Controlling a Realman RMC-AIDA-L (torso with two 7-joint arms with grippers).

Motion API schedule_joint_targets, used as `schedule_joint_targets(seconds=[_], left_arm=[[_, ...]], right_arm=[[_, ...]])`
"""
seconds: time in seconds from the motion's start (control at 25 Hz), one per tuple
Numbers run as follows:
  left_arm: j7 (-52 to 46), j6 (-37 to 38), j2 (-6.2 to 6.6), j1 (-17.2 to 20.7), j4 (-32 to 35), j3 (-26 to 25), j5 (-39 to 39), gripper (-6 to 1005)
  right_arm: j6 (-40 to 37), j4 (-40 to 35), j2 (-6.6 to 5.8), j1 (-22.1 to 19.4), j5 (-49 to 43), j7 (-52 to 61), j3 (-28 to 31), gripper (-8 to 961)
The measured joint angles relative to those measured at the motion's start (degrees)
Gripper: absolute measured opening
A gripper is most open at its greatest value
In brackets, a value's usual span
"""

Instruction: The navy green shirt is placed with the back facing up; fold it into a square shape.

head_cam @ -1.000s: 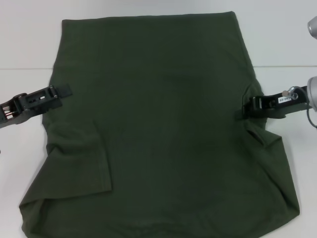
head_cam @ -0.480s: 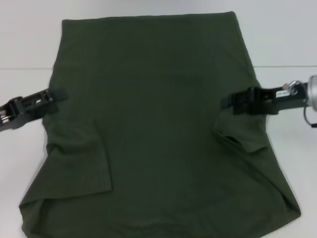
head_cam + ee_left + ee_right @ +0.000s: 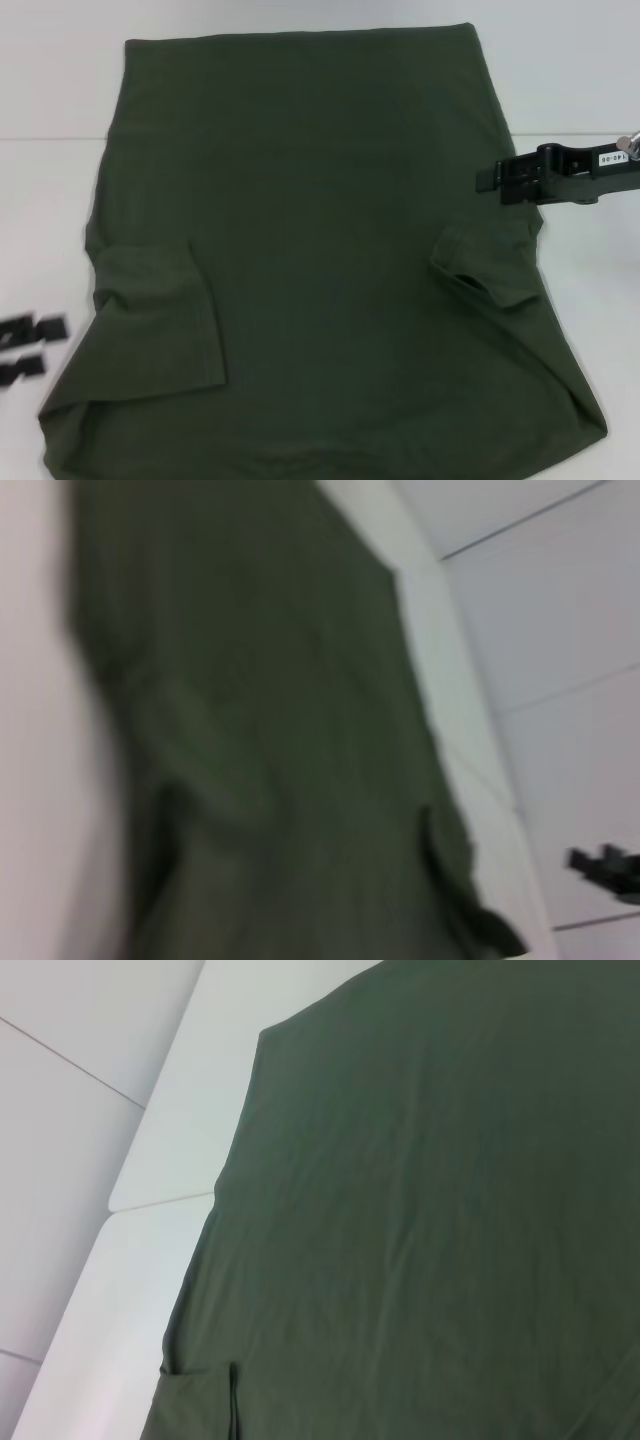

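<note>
Lying flat on the white table [image 3: 50,200], 1 navy green shirt [image 3: 320,250] covered most of the surface, both sleeves folded inward onto the body. Right gripper [image 3: 490,178] hovered over the shirt's right edge; its fingers were partly open. Left gripper [image 3: 30,348] sat off the cloth at the near-left, its 2 fingers apart, holding nothing.

A plain test bench, likely a lab, was suggested: a bare white table [image 3: 40,90] was seen, backed by a white panelled wall [image 3: 560,600] with thin seams.
</note>
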Motion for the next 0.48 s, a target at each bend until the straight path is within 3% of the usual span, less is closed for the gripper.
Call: schedule_joint_targets(seconds=[0.2,0.48], left_arm=[[-1.7,0.7,-0.63,2.9,0.9,-4.0,6.0,872],[-2.6,0.8,-1.85,4.6,0.6,-4.3,9.5,868]], right_arm=[[-0.1,-0.8,-0.03,0.0,0.0,-0.3,0.0,552],[-0.2,-1.1,-0.06,0.1,0.1,-0.6,0.0,552]])
